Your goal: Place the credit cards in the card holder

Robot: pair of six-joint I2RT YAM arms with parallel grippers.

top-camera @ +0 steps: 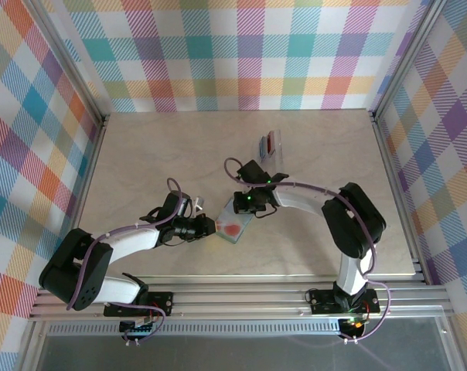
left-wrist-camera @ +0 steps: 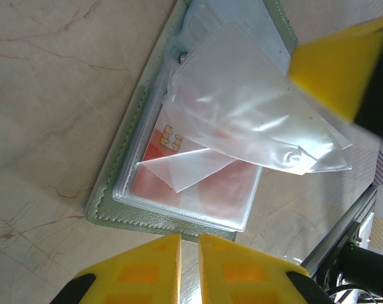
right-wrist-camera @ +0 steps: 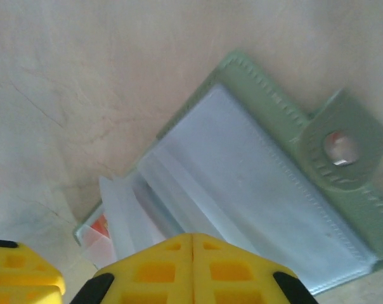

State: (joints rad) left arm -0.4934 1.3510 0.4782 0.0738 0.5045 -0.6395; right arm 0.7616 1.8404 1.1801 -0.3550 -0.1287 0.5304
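**Two Arms Work an Open Wallet, One Card In**

The sage-green card holder (top-camera: 235, 224) lies open near the middle of the table (top-camera: 156, 154), its clasp tab (right-wrist-camera: 340, 149) flat on the far flap. A pale card (left-wrist-camera: 155, 180) with a chip and orange-red marks sits inside one clear pocket. The left gripper (left-wrist-camera: 189, 253) meets the holder at its 9 o'clock edge, with the jaws drawn to a slit and apparently pinching the green border. The right gripper (right-wrist-camera: 191, 256) hangs at the holder's 1 o'clock with its jaws pressed together. The clear sleeves (left-wrist-camera: 242, 114) fan up toward it, though whether a leaf is caught between the tips cannot be made out. Farther off at 1 o'clock stands a clear rack (top-camera: 270, 153), holding what look like a red card (top-camera: 274, 140) and a blue card (top-camera: 264, 145).

The step appears to be parting the sleeves to expose an empty pocket. To do it well, the left arm should hold the cover flat so the wallet cannot slide or fold. The right should lift a single leaf, gently and along the spine, because the thin plastic creases and tears easily. The pocket mouth must stay spread and face the rack side. Otherwise the next card, brought in edge-first and level, is likely to snag on a loose leaf or on the filled pocket.
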